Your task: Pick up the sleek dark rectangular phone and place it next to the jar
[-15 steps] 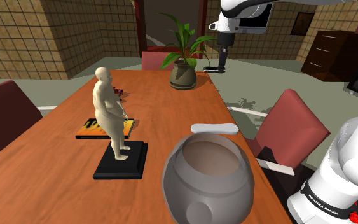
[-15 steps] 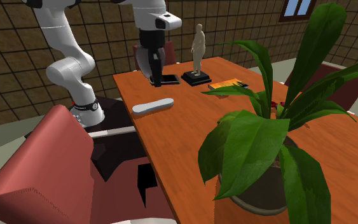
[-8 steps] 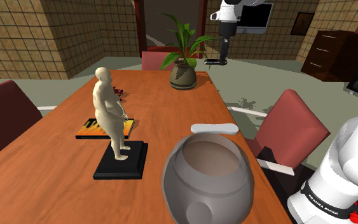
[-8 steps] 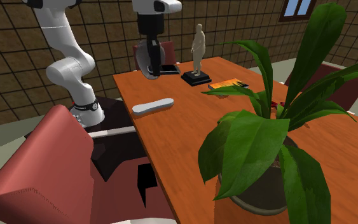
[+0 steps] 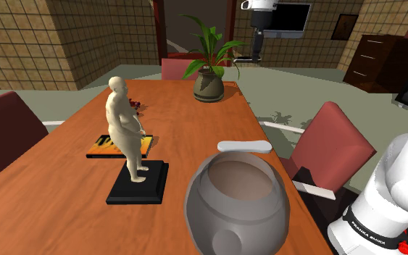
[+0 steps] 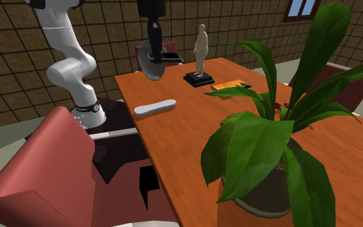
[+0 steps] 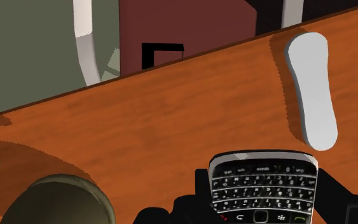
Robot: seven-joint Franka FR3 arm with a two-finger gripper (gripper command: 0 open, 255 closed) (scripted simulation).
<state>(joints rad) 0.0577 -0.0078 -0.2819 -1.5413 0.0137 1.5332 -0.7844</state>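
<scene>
The dark phone [image 7: 263, 188], with its small keypad showing, is clasped between my gripper's [image 7: 264, 202] black fingers [image 7: 198, 191]. In the shoulder view the gripper [image 5: 256, 55] hangs high above the table's far end, with the phone [image 5: 244, 58] sticking out flat towards the plant. The second exterior view shows the gripper [image 6: 154, 54] and the phone [image 6: 171, 58] well above the tabletop. The grey round jar [image 5: 237, 204] stands at the table's near end by the stand; in the second exterior view the jar [image 6: 149, 68] is partly hidden behind the gripper.
A white flat oblong thing [image 5: 244, 146] lies by the table edge just beyond the jar. A beige figurine [image 5: 127, 130] on a black base, an orange book [image 5: 106, 147] and a potted plant [image 5: 209, 80] stand on the wooden table [image 5: 195, 130]. Red chairs [image 5: 332, 145] flank it.
The gripper has risen steadily, carrying the phone up from well above the table to higher still. Nothing else has moved.
</scene>
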